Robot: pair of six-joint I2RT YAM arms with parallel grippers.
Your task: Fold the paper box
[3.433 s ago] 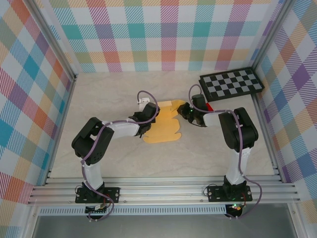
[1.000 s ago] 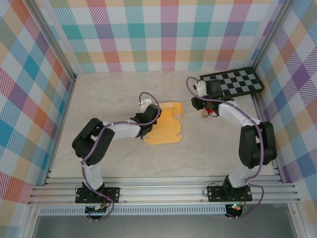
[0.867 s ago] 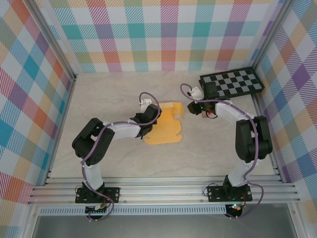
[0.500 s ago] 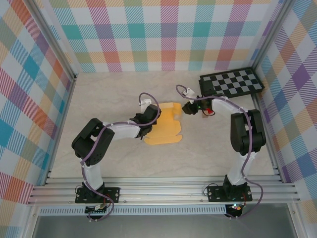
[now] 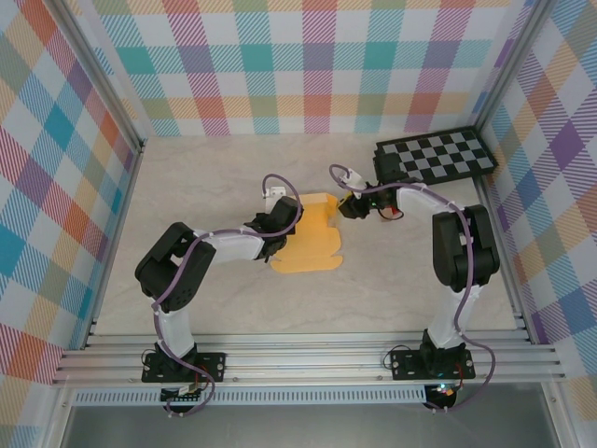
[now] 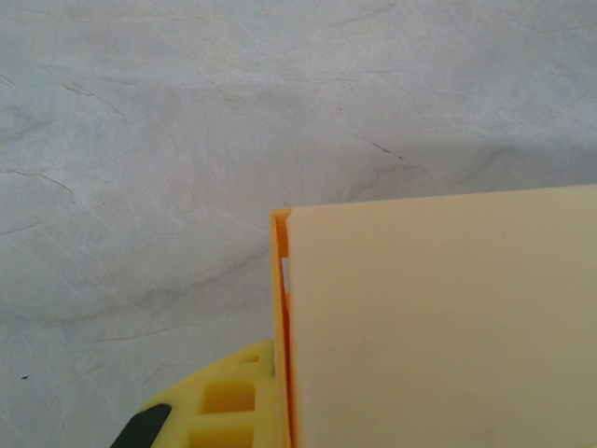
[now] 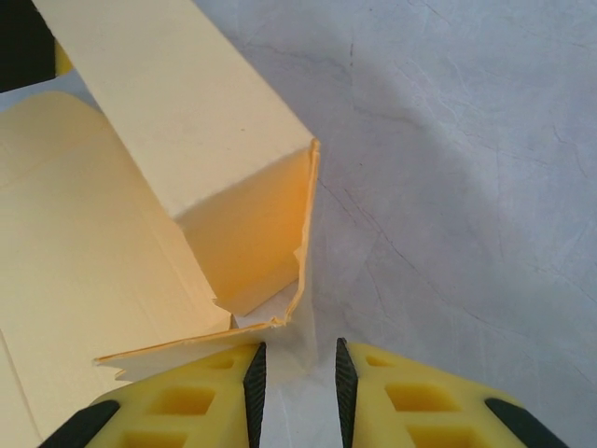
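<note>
Pinning the left edge of the paper box (image 5: 312,245) near the middle of the surface (image 5: 215,168), the left fingers (image 6: 219,415) were closed tight. They apparently nipped the raised tan panel between them, though one finger was hidden behind the card and the hold could not be confirmed. That anchor looked meant to stop the sheet sliding while a wall was stood up: one panel rose on its crease while the scalloped remainder lay flat toward the arms' bases.

At the box's far right corner, the right fingers (image 7: 410,401) stood a narrow slit apart, gripping nothing that could be made out. Their tips were just beside the ragged end flap of the upright panel, seemingly lined up to press it inward. Just to their right lay a small red block (image 5: 396,213), and in the far right corner a black-and-grey checkerboard (image 5: 434,159), both apart from the fold.

Pastel plaid walls (image 5: 317,65) and an aluminium rail (image 5: 308,359) at the near edge boxed in the pale, marble-veined surface.
</note>
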